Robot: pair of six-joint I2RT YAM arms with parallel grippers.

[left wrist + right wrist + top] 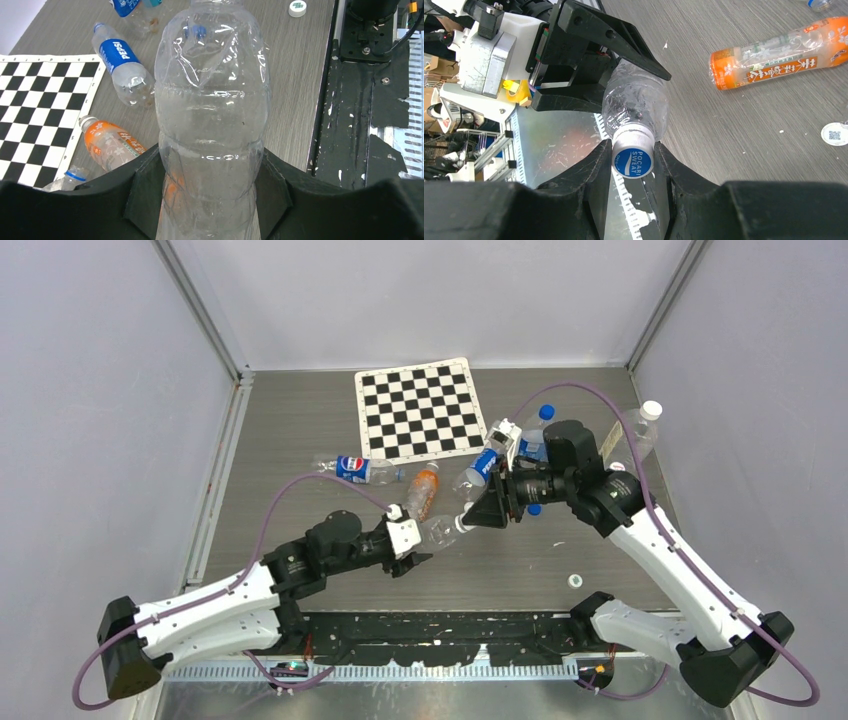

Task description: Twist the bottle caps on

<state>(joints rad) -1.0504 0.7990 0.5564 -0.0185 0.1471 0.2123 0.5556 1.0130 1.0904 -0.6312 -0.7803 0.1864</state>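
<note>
The grey table carried a checkerboard mat at the back. In front of the mat, the left gripper was clamped round the body of a clear bottle, holding it off the surface with its neck pointing at the other arm. An orange bottle lay close by. The right gripper was closed on the blue-and-white cap at that clear bottle's neck. A loose white cap rested on the table near the right arm's base.
</note>
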